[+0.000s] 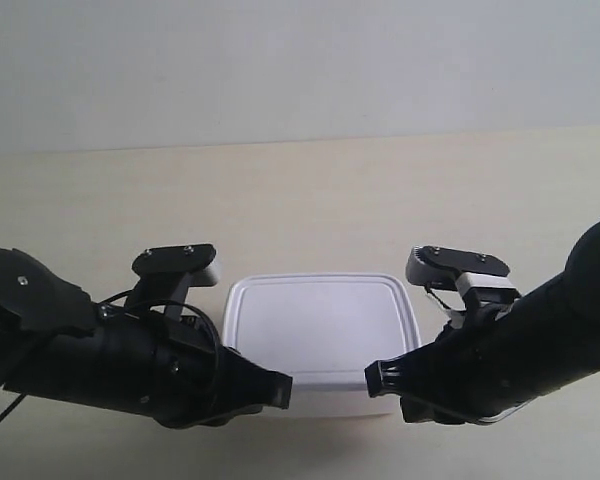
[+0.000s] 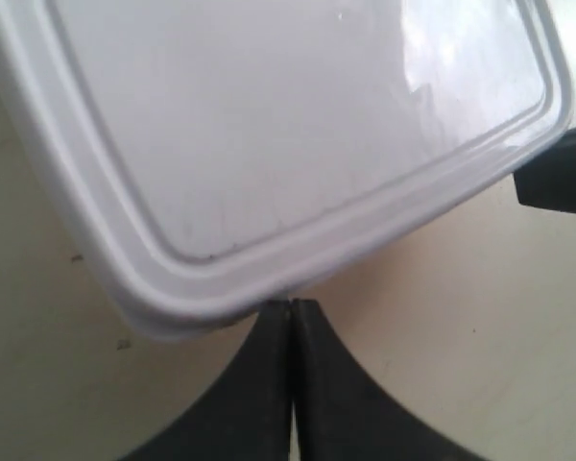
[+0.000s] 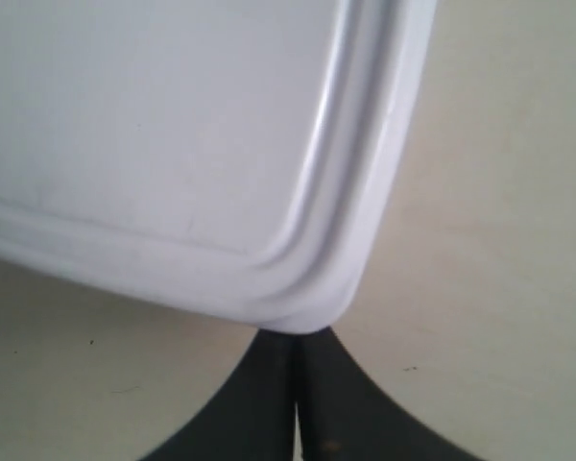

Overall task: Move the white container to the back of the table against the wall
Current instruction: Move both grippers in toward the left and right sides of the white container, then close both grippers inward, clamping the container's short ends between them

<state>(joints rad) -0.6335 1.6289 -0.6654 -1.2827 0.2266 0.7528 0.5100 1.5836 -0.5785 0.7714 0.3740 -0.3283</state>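
The white container [image 1: 320, 325] sits on the cream table [image 1: 310, 200], near its front and well short of the pale wall [image 1: 300, 60]. Its lid is on, with the raised border showing. My left gripper [image 1: 278, 390] is shut, its tips against the container's near edge [image 2: 290, 305], close to the near left corner. The lid [image 2: 298, 125] fills the upper part of that view. My right gripper [image 1: 380, 378] is also shut, its tips [image 3: 296, 336] butting the rounded near right corner of the container [image 3: 154, 125]. Neither gripper holds anything. The box's front wall is partly hidden behind the arms.
Bare table stretches between the container and the wall. The right gripper's dark tip [image 2: 557, 178] shows at the edge of the left wrist view. Both black arms lie low along the table's front.
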